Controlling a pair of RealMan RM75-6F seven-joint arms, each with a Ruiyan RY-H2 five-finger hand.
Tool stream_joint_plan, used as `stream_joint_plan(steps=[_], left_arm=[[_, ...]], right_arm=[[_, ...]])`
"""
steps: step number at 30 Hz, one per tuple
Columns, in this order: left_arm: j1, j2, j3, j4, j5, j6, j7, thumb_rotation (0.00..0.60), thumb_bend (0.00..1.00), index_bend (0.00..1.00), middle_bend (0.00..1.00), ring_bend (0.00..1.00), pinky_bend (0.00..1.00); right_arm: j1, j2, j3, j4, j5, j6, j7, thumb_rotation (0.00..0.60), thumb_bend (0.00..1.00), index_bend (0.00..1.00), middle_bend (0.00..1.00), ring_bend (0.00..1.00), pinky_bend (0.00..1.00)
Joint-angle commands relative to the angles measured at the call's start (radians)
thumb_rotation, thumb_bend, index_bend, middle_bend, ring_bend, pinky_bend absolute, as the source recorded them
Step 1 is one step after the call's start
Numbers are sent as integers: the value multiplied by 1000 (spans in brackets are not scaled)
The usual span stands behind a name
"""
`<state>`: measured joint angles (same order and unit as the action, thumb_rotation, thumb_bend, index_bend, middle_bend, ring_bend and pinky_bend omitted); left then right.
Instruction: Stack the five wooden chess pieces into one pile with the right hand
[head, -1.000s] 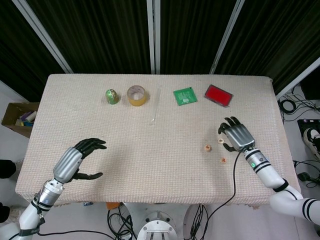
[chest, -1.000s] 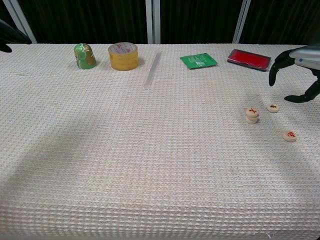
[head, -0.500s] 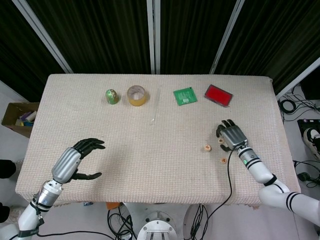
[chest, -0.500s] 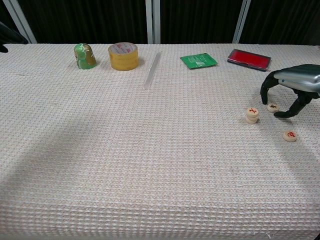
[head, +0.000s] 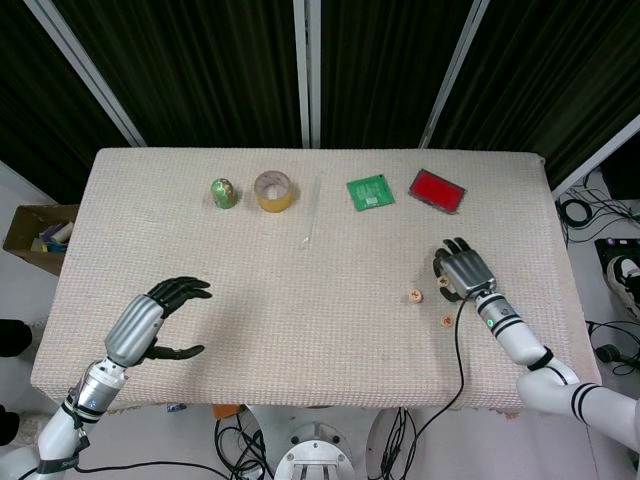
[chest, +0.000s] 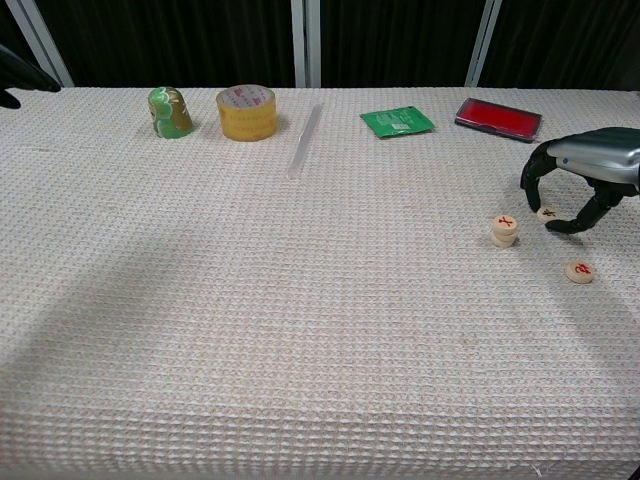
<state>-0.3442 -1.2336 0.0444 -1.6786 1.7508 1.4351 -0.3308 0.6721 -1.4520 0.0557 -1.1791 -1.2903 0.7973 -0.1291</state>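
A short stack of round wooden chess pieces (chest: 505, 231) stands on the right of the table, also seen in the head view (head: 416, 296). One single piece (chest: 547, 213) lies just right of the stack. Another piece (chest: 578, 271) lies nearer the front edge (head: 447, 321). My right hand (chest: 585, 175) arches over the single piece, fingers on its left and thumb on its right, and I see no firm contact. From above, most of that piece shows between the right hand's fingers and thumb. My left hand (head: 150, 322) hovers at the front left, fingers curved and apart, holding nothing.
Along the back edge sit a green figurine (chest: 169, 111), a yellow tape roll (chest: 247, 112), a clear rod (chest: 304, 140), a green card (chest: 397, 121) and a red pad (chest: 497, 118). A cardboard box (head: 35, 237) stands beside the table's left edge.
My right hand has come down and moved in around the single piece beside the stack; it has hardly moved in the last half second. The pieces and the left hand stay put.
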Motion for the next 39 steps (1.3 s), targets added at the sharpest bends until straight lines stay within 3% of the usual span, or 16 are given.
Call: stream_joint_plan(steps=[1, 8, 13, 21, 39], left_arm=[[1, 2, 0, -1, 0, 2, 0, 600, 0, 274, 209, 174, 226], [0, 3, -3, -6, 3, 6, 3, 600, 0, 274, 209, 173, 226], [0, 1, -1, -10, 8, 5, 9, 600, 0, 275, 209, 174, 226], [8, 2, 4, -4, 4, 10, 4, 600, 0, 274, 209, 174, 226], [8, -10, 6, 18, 6, 9, -15, 600, 0, 274, 209, 173, 226]], right_arm=[[-7, 15, 3, -21, -11, 21, 9, 600, 347, 531, 269, 54, 112], [-26, 155, -1, -214, -101, 113, 18, 600, 348, 532, 272, 54, 112], [-8, 191, -2, -304, -134, 104, 4, 600, 348, 532, 273, 54, 113], [28, 153, -5, -304, -122, 44, -44, 600, 347, 537, 271, 54, 112], [35, 120, -16, -278, -76, 18, -111, 600, 344, 521, 267, 54, 103]])
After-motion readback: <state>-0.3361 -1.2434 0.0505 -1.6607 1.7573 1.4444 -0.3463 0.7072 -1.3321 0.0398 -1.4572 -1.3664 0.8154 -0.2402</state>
